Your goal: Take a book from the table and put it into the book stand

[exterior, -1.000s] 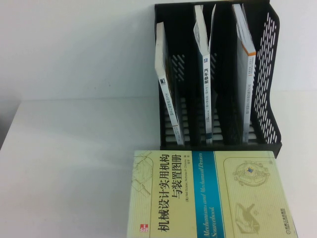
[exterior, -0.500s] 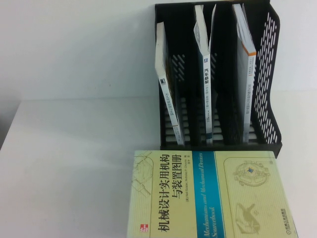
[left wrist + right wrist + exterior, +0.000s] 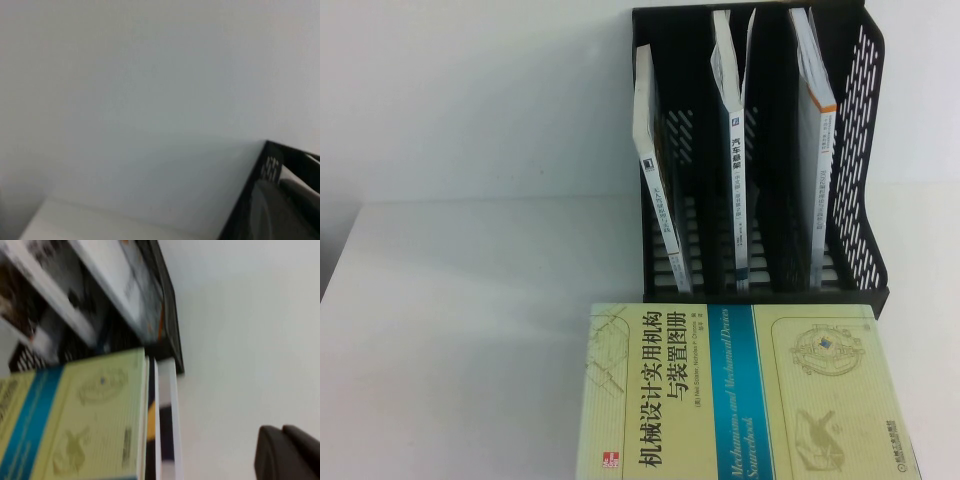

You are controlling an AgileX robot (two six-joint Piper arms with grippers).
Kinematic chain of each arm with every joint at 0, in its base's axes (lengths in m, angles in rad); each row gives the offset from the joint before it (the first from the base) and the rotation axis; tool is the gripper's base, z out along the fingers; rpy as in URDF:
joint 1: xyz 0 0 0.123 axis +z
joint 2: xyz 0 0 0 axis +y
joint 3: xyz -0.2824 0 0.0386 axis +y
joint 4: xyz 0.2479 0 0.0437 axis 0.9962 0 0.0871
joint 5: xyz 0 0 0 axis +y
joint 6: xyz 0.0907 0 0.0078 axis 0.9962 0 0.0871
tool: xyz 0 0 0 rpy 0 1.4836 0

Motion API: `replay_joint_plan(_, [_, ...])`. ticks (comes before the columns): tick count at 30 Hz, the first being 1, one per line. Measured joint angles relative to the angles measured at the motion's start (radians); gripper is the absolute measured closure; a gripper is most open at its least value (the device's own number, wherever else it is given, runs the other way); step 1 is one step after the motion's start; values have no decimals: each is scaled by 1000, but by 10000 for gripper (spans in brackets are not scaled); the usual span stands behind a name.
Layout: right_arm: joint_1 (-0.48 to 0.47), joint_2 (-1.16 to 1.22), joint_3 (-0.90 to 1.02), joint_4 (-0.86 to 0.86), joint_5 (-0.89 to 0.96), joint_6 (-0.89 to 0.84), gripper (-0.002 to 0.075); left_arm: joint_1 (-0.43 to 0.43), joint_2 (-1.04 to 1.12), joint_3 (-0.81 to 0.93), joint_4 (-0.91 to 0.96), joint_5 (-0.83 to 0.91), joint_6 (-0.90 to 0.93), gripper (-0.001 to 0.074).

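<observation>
The thick pale-yellow book (image 3: pixel 740 395) with a cyan band lies flat on other books on the white table (image 3: pixel 460 330), just in front of the black book stand (image 3: pixel 865 150). It also shows in the right wrist view (image 3: pixel 85 425), where the stand (image 3: pixel 170 335) is behind it. Neither gripper shows in the high view. My right gripper (image 3: pixel 287 452) appears only in its wrist view, shut and empty over bare table beside the book. My left gripper (image 3: pixel 280 200) shows as a dark shape at the edge of its wrist view, facing a plain white surface.
Each stand slot holds one thin white book: left (image 3: pixel 655 190), middle (image 3: pixel 735 150), right (image 3: pixel 815 130). In the right wrist view, a dark book with orange shapes (image 3: pixel 151 422) and a white book (image 3: pixel 167 415) lie under the yellow book. A white wall rises behind.
</observation>
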State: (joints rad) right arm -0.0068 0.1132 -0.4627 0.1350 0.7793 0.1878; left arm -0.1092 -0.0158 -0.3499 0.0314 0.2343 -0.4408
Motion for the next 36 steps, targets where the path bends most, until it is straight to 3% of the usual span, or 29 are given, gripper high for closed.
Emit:
replay_joint_plan(5, [0,127,-48,70,203,2,729,0,2,85,-248,126,-28,738])
replay_joint_plan(11, [0,197,-48,265,32,-11,729,0,55,183,-544,228,0,738])
replay_joint_plan(15, [0,269,-50,383,-9,-120,729,0,121,190,-740,344,149,738])
replay_joint_plan(19, [0,397,-50,460,66,-261,729,0,215,188,-924,488,350,738])
replay_joint_plan(23, [0,550,-50,470,158,-351,729,0,314,145,-952,576,498,738])
replay_joint_plan(27, [0,672,-50,470,185,-426,729,0,422,53,-845,583,526,738])
replay_joint_plan(36, [0,895,-56,520,58,-603,729,0,692,-166,-660,599,519,738])
